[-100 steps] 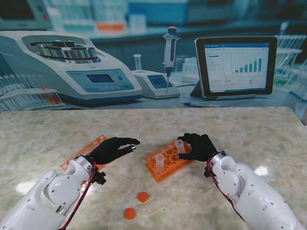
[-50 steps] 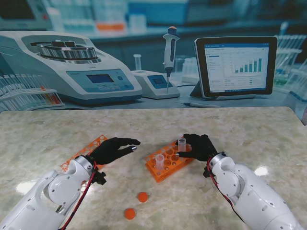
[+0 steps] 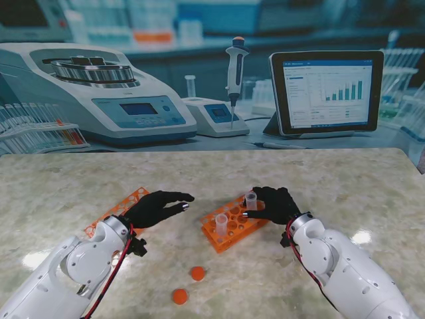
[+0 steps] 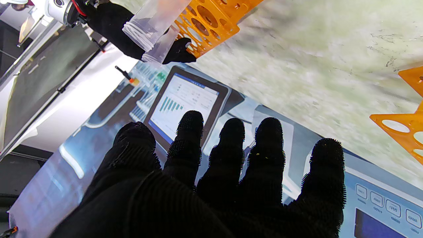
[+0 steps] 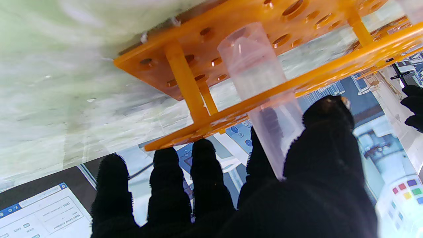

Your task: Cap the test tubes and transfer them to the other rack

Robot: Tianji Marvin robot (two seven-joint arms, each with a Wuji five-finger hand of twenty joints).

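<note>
Our right hand is still open around the tube at the rack's two o'clock; let's close, then lift straight. Left hand spread, empty.

Pale marbled table, with an orange rack standing near the middle. Left of that rack, a flat orange rack, lying well apart from it. Nearer to me than the middle rack, two orange caps: one close to it, the other nearer still and slightly left.
</note>
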